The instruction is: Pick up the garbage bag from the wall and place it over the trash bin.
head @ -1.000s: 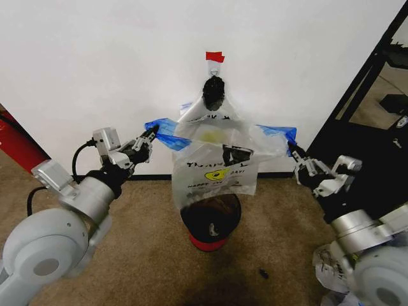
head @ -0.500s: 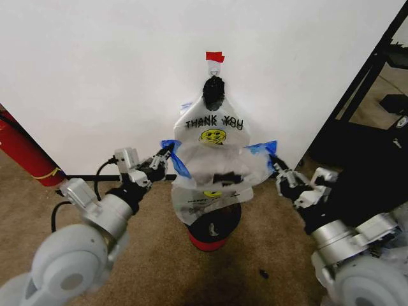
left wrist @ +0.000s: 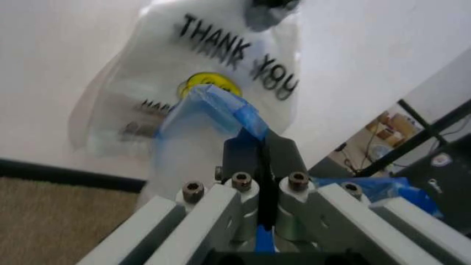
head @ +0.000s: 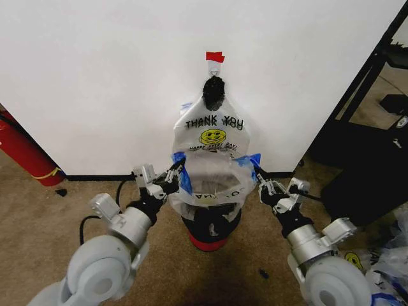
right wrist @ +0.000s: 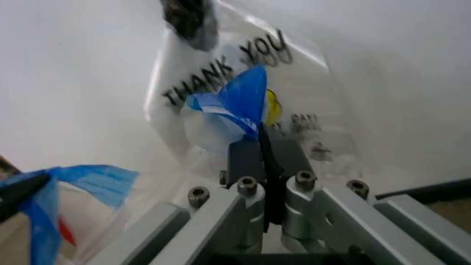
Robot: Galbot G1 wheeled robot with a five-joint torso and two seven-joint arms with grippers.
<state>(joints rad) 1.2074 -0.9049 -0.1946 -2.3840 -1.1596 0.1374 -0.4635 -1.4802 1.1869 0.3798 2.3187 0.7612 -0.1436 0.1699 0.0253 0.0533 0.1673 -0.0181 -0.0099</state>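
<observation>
Both grippers, left (head: pixel 173 171) and right (head: pixel 257 178), pinched blue strips of garbage bag (head: pixel 213 182); flimsy, slippery film.

garbage bag (head: pixel 213 182) over trash bin (head: pixel 211 224)

This looks like a lab or office test room rather than a home: a plain white wall (head: pixel 95 76) with a black baseboard (head: pixel 95 176) fills the upper frame, above short brown carpet (head: pixel 38 217). A red fire extinguisher (head: pixel 22 152) leans at the left edge, a black metal rack (head: pixel 366 127) stands at the right, and red tape (head: pixel 215 57) marks the wall at top centre.
</observation>
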